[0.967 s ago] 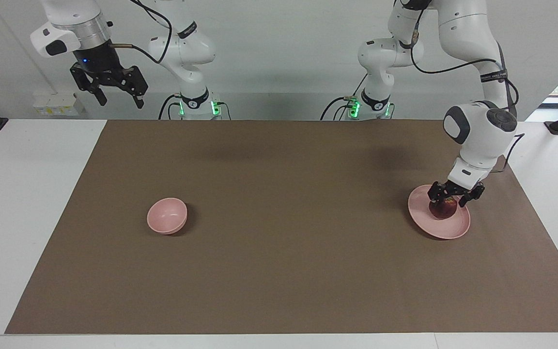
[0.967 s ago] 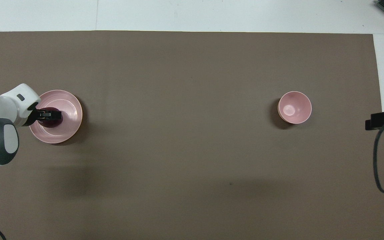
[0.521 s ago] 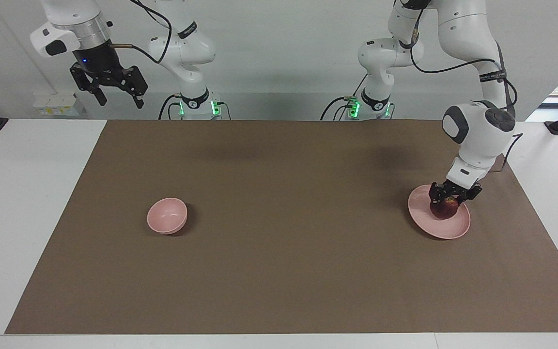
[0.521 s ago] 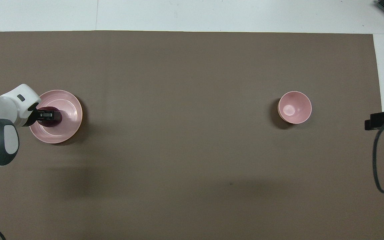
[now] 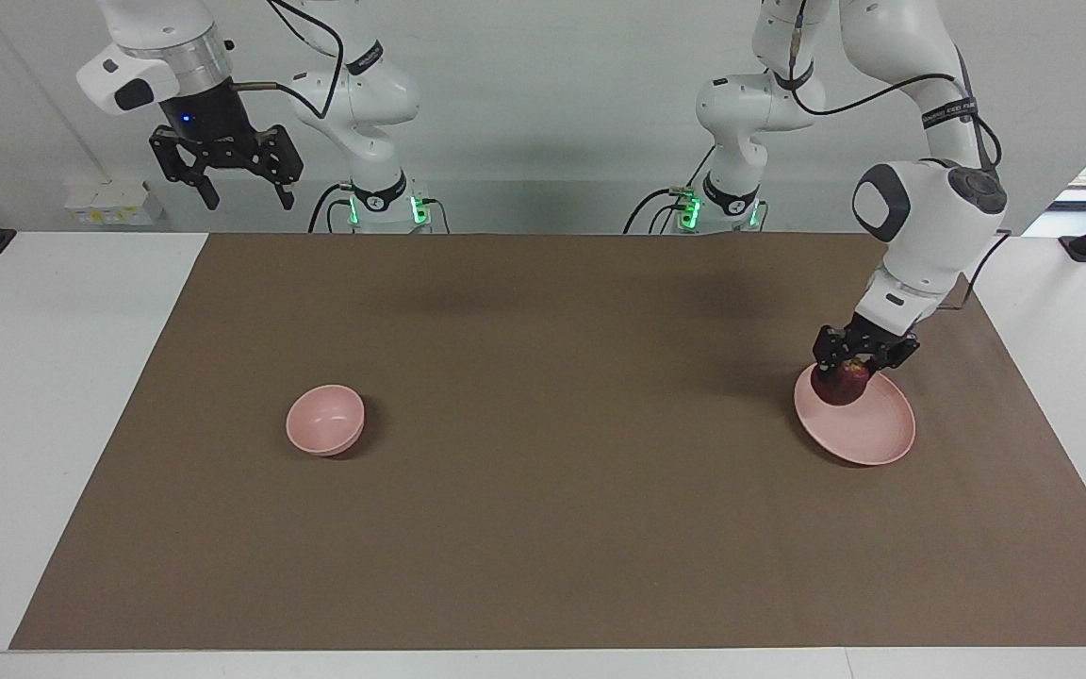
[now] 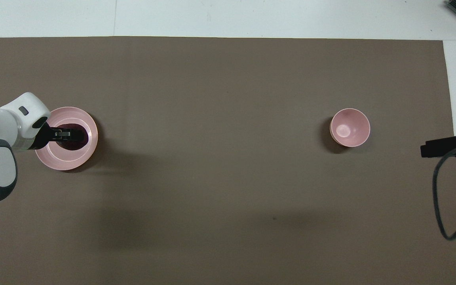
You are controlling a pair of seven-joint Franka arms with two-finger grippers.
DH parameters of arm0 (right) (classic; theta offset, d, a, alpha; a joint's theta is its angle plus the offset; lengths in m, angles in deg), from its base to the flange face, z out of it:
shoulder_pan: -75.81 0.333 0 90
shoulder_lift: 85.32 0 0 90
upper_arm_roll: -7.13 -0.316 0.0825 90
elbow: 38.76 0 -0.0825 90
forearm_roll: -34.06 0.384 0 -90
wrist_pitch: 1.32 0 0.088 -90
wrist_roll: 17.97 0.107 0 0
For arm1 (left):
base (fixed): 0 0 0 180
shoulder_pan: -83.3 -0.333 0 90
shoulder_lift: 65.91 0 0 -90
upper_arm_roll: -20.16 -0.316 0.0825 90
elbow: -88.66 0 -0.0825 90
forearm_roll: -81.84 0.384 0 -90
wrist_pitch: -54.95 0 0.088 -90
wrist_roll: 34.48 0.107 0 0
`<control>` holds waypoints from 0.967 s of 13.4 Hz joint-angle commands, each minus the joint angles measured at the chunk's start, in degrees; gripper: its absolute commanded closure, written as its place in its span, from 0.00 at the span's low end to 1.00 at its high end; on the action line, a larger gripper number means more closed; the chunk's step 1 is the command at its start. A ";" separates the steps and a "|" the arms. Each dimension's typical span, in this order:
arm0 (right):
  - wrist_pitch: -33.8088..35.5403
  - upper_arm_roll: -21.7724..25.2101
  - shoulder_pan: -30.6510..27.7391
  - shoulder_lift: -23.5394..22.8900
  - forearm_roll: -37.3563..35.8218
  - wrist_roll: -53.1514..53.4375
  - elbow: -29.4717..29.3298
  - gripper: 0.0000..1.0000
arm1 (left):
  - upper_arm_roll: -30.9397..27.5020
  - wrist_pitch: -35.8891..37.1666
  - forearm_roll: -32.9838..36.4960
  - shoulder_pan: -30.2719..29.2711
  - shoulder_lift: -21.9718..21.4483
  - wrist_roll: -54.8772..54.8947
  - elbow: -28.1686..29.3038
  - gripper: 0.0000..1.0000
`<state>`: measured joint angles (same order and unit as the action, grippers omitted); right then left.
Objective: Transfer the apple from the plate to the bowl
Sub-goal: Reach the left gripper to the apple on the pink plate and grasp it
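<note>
Apple [image 5: 840, 382] round, no long axis to tell, pinched in left pincer [image 5: 859, 361], just over the plate. Bowl [image 5: 324, 420] well apart, toward right arm's end of the mat [image 5: 552, 377]. Right pincer [image 5: 239, 193] spread, waiting high over the table's [image 5: 53, 377] edge.

Apple [image 5: 840, 385]: small, round, dark red; gripped from above and raised just clear of the plate.

Plate [image 5: 868, 434]: flat, round, pale pink, low rim, wider than the bowl; lies level on the brown mat near the mat's edge at the left arm's end of the table.

Bowl [image 5: 324, 420]: small, deep, round, pale pink; upright and empty on the mat toward the right arm's end, well apart from the plate.
</note>
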<state>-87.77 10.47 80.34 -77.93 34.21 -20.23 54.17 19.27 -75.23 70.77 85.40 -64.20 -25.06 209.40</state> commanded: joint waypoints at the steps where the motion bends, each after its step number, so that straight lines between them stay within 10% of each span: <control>1: -4.85 0.00 1.62 -0.45 3.09 -4.15 4.70 0.00 | -0.51 3.00 -6.32 3.77 -1.09 0.25 -1.12 1.00; 13: -13.92 0.00 12.79 -3.44 21.10 15.69 17.02 0.00 | 11.25 2.30 -50.60 4.58 -1.00 0.51 -2.00 1.00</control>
<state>-99.38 10.29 93.51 -82.34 51.78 -7.89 68.61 29.38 -73.46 24.79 89.71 -65.00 -24.87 208.04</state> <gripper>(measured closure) 0.000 0.322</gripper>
